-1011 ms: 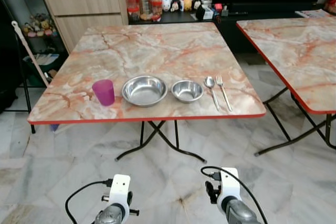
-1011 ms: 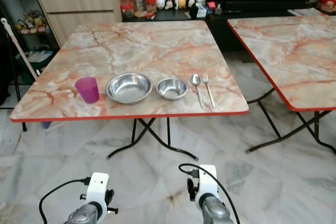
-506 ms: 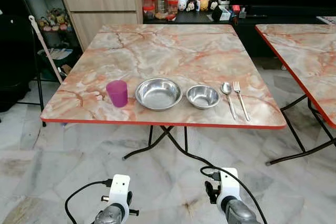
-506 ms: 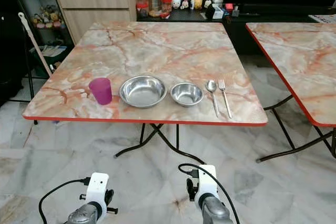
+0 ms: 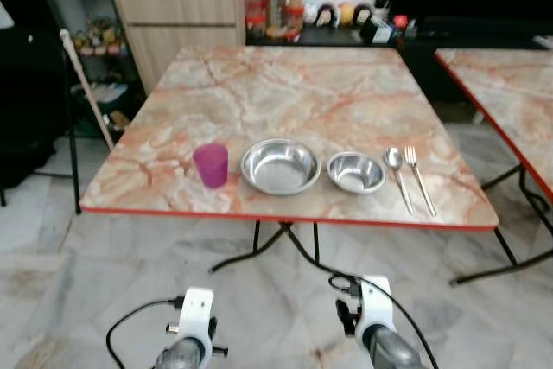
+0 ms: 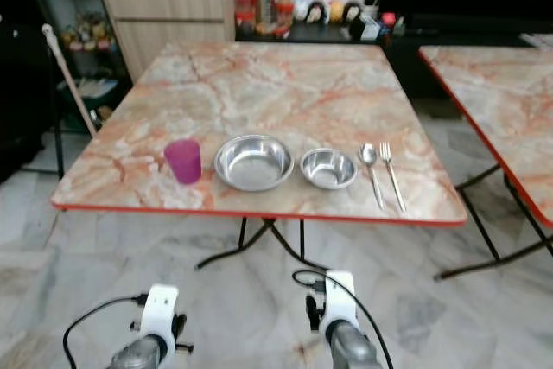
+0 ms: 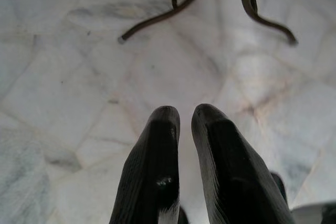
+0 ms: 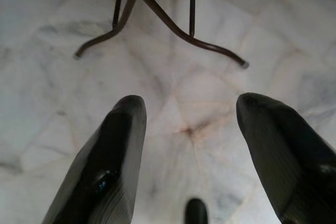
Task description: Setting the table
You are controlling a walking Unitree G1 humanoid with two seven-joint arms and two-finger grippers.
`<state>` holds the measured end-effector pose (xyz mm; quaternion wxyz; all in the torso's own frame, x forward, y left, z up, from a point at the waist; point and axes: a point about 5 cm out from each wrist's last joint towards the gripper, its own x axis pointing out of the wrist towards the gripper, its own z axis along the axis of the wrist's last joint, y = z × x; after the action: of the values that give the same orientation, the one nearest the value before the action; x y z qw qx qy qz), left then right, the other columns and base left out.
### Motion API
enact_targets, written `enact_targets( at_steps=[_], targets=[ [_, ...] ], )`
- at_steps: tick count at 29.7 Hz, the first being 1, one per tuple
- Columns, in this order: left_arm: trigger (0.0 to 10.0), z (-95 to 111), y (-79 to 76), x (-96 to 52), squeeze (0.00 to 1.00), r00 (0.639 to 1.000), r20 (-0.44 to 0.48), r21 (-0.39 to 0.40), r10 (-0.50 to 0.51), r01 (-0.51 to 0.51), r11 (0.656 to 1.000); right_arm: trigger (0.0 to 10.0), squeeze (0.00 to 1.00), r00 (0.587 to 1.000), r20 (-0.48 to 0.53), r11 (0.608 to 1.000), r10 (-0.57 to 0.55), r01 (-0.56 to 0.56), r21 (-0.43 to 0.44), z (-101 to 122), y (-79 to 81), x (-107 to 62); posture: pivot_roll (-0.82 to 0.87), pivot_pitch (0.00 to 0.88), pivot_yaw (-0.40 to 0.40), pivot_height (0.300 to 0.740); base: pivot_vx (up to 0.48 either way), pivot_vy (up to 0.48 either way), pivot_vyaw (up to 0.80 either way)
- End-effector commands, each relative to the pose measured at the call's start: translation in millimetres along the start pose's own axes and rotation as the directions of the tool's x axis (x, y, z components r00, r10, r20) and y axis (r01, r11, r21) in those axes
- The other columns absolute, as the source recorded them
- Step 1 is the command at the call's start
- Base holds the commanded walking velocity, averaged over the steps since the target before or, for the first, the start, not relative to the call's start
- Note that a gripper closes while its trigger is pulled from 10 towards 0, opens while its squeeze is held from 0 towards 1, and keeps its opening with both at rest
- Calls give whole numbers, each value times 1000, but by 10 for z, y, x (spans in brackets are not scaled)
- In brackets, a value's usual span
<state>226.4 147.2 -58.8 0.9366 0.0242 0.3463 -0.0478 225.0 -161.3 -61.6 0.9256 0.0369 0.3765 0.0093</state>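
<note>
Cabinet (image 5: pixel 186 19) behind table (image 5: pixel 285 84); second table (image 5: pixel 510 92) right; broom (image 5: pixel 85 88) left.

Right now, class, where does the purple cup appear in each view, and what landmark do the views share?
Left eye view: purple cup left of centre, near the table's front edge.
Right eye view: further left.
Left wrist view: floor and table legs, no cup.
Right wrist view: likewise.
Shared landmark: large steel bowl beside it.
</note>
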Motion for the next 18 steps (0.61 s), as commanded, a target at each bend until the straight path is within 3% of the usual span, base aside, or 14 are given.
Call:
enact_targets(
  at_steps=[1,6,14,18],
  targets=[
    [10000,-40,58,-14,0,1000,-16,1,16,-16,1000,10000,0,1000,13,1000,19,-18,-3,46,74,18,22,0,10,740,300,0,0],
    [10000,-31,57,-12,0,1000,-13,0,12,-12,1000,10000,0,1000,18,1000,20,-20,-6,53,80,19,22,0,11,740,298,0,0],
    [10000,-24,61,-13,0,1000,-4,18,7,-7,1000,10000,0,1000,14,1000,22,-22,-8,44,88,18,26,0,12,740,0,0,0],
    [10000,1,189,-34,0,998,38,3,51,-51,999,10000,0,1000,11,1000,20,-20,-6,29,86,14,31,0,18,740,0,0,0]
  ],
)
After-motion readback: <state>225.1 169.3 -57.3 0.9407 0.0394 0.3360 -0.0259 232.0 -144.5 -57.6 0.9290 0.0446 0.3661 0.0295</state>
